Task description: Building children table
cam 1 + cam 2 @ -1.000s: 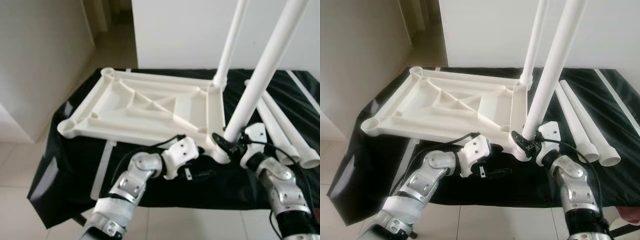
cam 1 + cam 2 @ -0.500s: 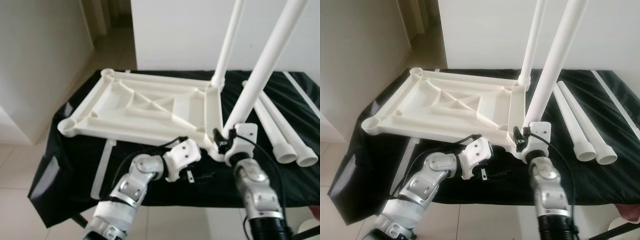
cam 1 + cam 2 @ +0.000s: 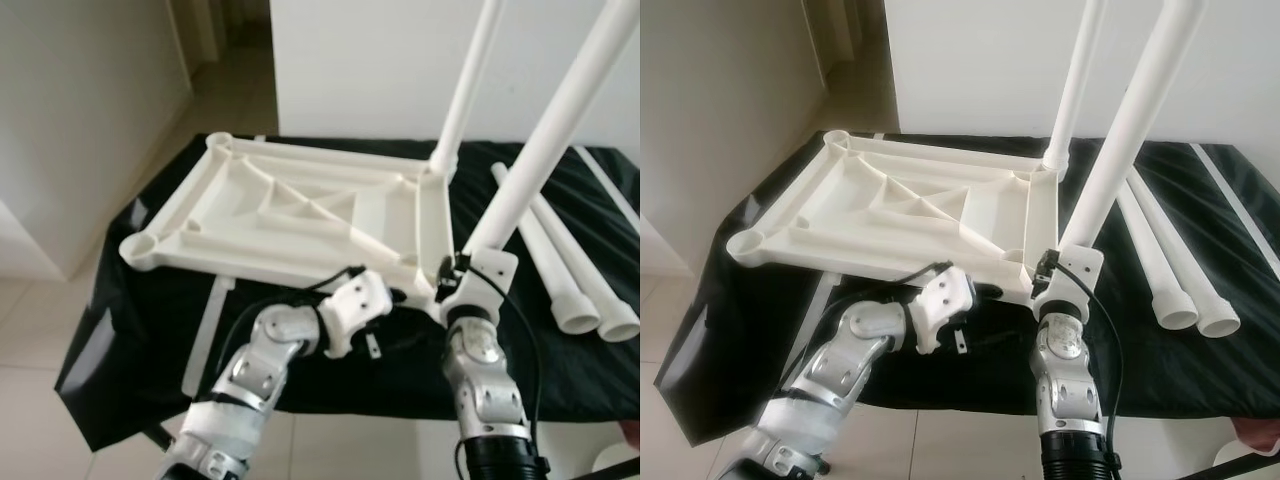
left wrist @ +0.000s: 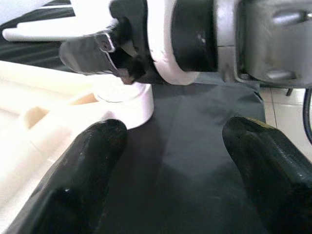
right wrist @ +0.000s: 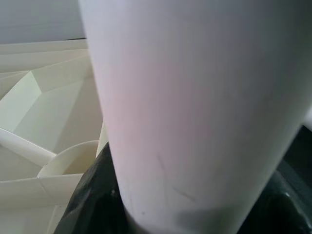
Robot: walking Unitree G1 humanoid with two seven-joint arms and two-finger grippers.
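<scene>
Your left gripper (image 4: 170, 161) spread wide over black cloth (image 4: 195, 146), one finger (image 4: 80, 168) beside the white tabletop's corner socket (image 4: 129, 105), right wrist (image 4: 195, 39) just beyond.

Tabletop (image 3: 300, 215) matt white plastic; leg (image 3: 545, 150) smooth; cloth (image 3: 130, 330) glossy black.

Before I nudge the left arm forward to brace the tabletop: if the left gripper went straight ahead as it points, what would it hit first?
Probably the right gripper at the near corner socket, which lies straight ahead beyond the open left gripper; only black cloth lies between. Depth is unclear.
</scene>
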